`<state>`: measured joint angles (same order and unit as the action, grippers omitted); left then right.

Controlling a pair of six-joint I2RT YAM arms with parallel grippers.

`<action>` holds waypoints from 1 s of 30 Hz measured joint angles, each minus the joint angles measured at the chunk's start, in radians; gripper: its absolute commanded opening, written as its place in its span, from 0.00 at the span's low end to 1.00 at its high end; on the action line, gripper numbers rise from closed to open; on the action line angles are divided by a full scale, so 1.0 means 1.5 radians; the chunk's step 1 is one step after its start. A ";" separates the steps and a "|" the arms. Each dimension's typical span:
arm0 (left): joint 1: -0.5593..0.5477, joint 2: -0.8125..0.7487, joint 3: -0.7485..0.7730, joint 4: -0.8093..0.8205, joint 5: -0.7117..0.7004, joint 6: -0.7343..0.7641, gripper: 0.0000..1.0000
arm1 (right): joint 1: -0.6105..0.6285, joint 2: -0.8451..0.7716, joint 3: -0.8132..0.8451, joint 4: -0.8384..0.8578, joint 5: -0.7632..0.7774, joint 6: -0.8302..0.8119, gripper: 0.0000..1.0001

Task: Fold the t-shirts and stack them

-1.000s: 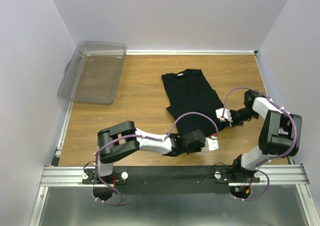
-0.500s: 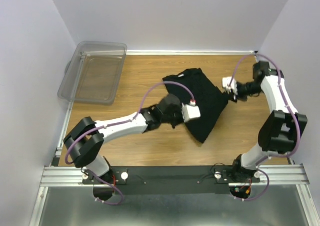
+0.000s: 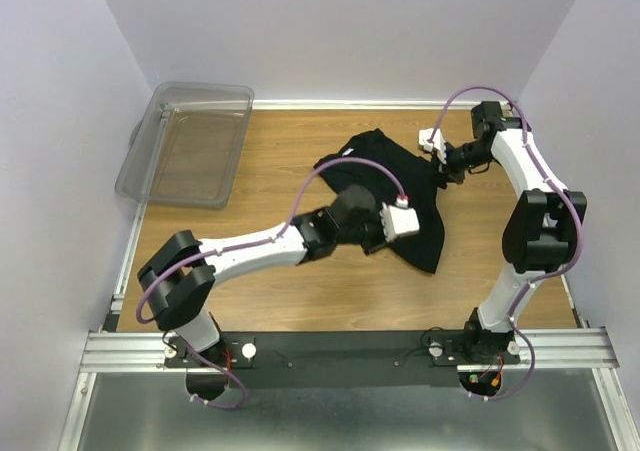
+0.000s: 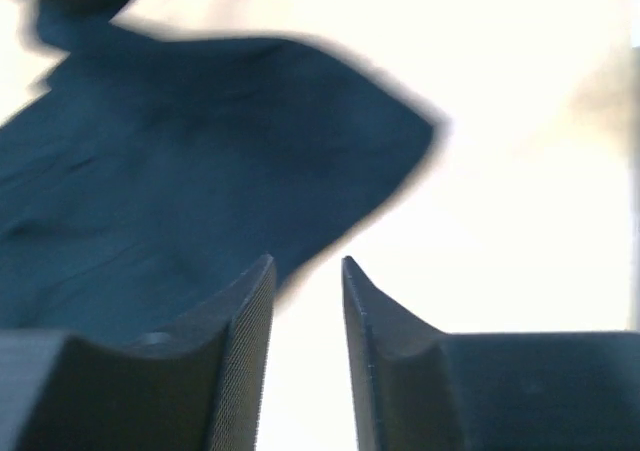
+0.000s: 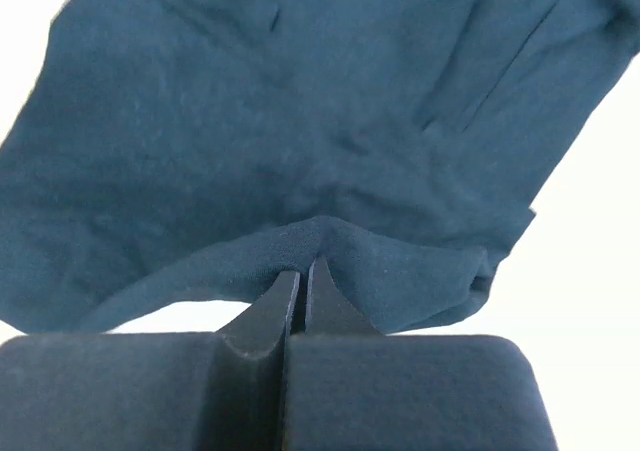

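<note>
Open tabletop (image 3: 272,153) between bin (image 3: 200,88) and t-shirt (image 3: 390,151).

1. A clear plastic bin (image 3: 204,89) sits at the far left corner of the table, long side running away from the near edge. Its left side reaches past the table's left border.
2. A dark rounded shape (image 3: 135,131) shows at the bin's left rim. It may be part of something behind the bin, but the view is too poor to tell.
3. The table (image 3: 300,296) has a brown wood-grain top.
4. A thin white strip (image 3: 350,103) runs along the table's far edge, where it meets the back wall (image 3: 340,31).
5. Pale lilac side walls (image 3: 60,191) close in left and right.
6. A ribbed aluminium rail (image 3: 130,351) crosses the near edge, with a black plate (image 3: 340,356) at its middle.
7. A grey metal sheet (image 3: 340,421) lies nearest the camera.
</note>
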<state>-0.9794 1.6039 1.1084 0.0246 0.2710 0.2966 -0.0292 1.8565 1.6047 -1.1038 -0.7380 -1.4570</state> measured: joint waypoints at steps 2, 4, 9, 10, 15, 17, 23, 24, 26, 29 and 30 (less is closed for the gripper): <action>-0.043 0.002 -0.018 0.025 -0.014 -0.036 0.45 | -0.001 -0.003 -0.020 0.011 0.016 0.005 0.00; -0.083 0.022 -0.021 0.058 -0.039 -0.079 0.53 | -0.003 -0.007 -0.048 0.022 0.041 0.013 0.01; -0.142 0.138 0.014 0.129 -0.133 -0.197 0.65 | -0.005 -0.012 -0.072 0.040 0.077 0.031 0.01; -0.147 0.160 0.025 0.132 -0.146 -0.213 0.66 | -0.006 -0.013 -0.074 0.042 0.080 0.035 0.01; -0.165 0.266 0.125 0.131 -0.236 -0.279 0.64 | -0.007 -0.027 -0.082 0.053 0.085 0.049 0.00; -0.168 0.290 0.158 0.130 -0.268 -0.298 0.64 | -0.007 -0.034 -0.086 0.056 0.086 0.052 0.01; -0.179 0.305 0.186 0.119 -0.305 -0.326 0.61 | -0.007 -0.037 -0.087 0.060 0.090 0.064 0.00; -0.182 0.309 0.191 0.115 -0.307 -0.329 0.60 | -0.007 -0.037 -0.087 0.060 0.090 0.066 0.00; -0.191 0.323 0.204 0.109 -0.308 -0.336 0.58 | -0.007 -0.037 -0.087 0.060 0.090 0.071 0.00; -0.207 0.347 0.221 0.097 -0.309 -0.345 0.57 | -0.007 -0.037 -0.087 0.061 0.090 0.079 0.01; -0.212 0.357 0.231 0.086 -0.311 -0.349 0.56 | -0.007 -0.037 -0.087 0.061 0.091 0.081 0.01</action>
<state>-1.2976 2.1387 1.4551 0.1543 -0.1951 -0.2276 -0.0395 1.8008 1.4742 -1.0126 -0.6022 -1.3357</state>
